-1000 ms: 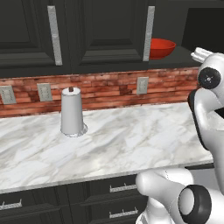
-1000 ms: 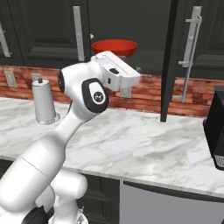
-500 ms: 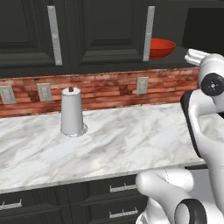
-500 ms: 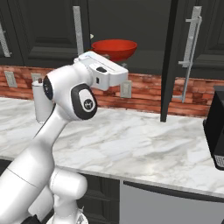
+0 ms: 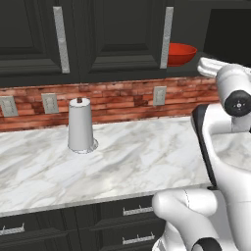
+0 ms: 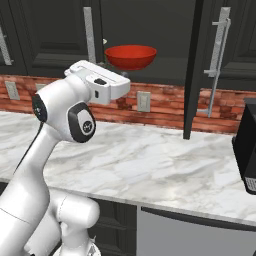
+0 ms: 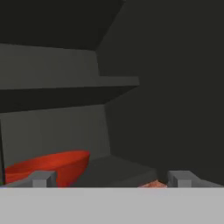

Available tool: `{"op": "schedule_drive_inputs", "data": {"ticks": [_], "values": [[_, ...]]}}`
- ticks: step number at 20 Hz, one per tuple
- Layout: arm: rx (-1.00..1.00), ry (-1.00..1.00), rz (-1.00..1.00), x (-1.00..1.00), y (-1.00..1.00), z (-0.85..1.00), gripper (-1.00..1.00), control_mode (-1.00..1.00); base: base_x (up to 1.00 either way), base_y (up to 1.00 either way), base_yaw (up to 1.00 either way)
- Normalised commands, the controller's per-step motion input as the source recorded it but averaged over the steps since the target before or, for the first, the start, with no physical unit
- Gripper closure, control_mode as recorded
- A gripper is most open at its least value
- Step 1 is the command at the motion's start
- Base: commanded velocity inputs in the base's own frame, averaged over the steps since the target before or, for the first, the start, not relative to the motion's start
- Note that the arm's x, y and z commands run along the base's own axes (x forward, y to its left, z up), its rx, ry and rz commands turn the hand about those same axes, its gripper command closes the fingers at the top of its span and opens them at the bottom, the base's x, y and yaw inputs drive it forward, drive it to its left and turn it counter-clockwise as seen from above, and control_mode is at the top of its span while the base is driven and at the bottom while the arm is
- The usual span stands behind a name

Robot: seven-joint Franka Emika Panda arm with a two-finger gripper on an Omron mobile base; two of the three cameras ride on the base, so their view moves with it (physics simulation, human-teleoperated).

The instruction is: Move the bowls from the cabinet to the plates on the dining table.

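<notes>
A glossy red bowl (image 5: 180,53) (image 6: 130,56) stands on the bottom shelf of the open black cabinet (image 5: 112,34), above the brick wall. My gripper (image 7: 111,180) is held up at shelf height in front of the opening and points into it. Its two fingertips (image 7: 41,178) stand wide apart, open, with nothing between them. In the hand view the red bowl (image 7: 48,168) lies low on the left, some way ahead of the left fingertip and apart from it. The white hand (image 6: 100,82) hangs just below and left of the bowl in the right base view.
The cabinet's open door (image 6: 192,70) juts out edge-on to the right of the bowl. A marble counter (image 5: 137,162) runs below, with a paper towel roll (image 5: 81,126) at its left. A dark appliance (image 6: 247,150) stands at the far right. Black drawers (image 5: 137,212) sit under the counter.
The hand has shifted left in the right base view and the arm has drawn more upright. The gripper stays open. The red bowl has not moved.
</notes>
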Motion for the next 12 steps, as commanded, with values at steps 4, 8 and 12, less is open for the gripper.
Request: {"op": "schedule_drive_inputs", "data": {"ticks": [4,8,12], "values": [[0.0,-0.06,0.15,0.0,0.3,0.0,-1.0,-1.0,0.0,0.0,0.0],[0.0,-0.04,0.17,0.0,0.24,0.0,-1.0,-1.0,0.0,0.0,0.0],[-0.03,-0.1,0.14,0.09,0.22,-0.02,-1.0,-1.0,0.0,0.0,0.0]]}}
